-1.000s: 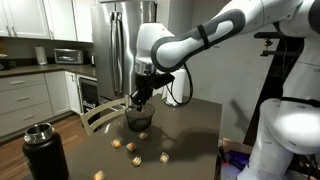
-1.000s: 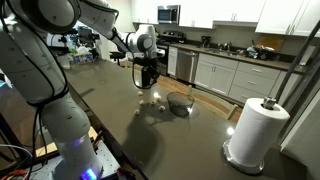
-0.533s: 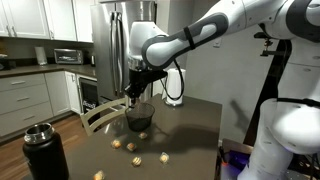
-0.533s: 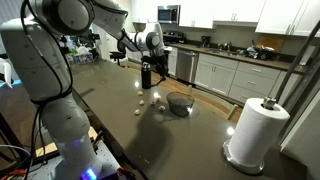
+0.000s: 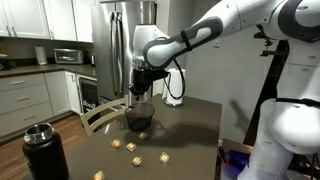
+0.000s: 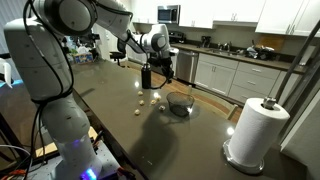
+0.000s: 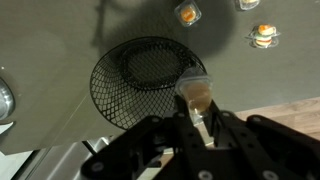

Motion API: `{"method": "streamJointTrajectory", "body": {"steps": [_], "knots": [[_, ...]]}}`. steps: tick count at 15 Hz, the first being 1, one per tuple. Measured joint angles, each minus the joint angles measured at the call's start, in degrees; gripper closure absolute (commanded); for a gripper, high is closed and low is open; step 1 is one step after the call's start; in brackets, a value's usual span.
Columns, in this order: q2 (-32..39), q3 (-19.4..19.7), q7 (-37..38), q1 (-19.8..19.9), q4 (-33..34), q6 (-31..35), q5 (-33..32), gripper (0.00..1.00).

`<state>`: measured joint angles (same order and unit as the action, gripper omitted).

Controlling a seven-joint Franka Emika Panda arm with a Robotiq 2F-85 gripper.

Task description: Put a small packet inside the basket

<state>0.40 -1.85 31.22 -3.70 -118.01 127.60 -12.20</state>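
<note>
The dark wire-mesh basket (image 7: 148, 84) sits on the grey table and looks empty in the wrist view. It also shows in both exterior views (image 5: 138, 121) (image 6: 180, 103). My gripper (image 7: 193, 110) is shut on a small clear packet with tan contents (image 7: 193, 92) and holds it above the table just beside the basket's rim. In both exterior views the gripper (image 5: 139, 92) (image 6: 149, 82) hangs a little above the basket. Several more small packets (image 5: 131, 147) (image 6: 146, 102) lie loose on the table; three show in the wrist view (image 7: 263, 35).
A black flask with a silver neck (image 5: 45, 151) stands at the table's near corner. A paper towel roll (image 6: 253, 131) stands on the table's far side. Kitchen counters, a fridge and chairs surround the table.
The gripper with the packet has shifted slightly over towards the basket and stays at about the same height. The loose packets and basket have not moved.
</note>
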Motion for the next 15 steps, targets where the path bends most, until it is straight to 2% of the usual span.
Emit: {"method": "streamJointTrajectory", "body": {"steps": [7,8,15], "knots": [[0.0,0.8,2.1,0.0,0.0,0.0,0.0,0.05],[0.0,0.8,2.2,0.0,0.0,0.0,0.0,0.02],[0.0,0.1,2.0,-0.3,0.0,0.0,0.7,0.0]]}}
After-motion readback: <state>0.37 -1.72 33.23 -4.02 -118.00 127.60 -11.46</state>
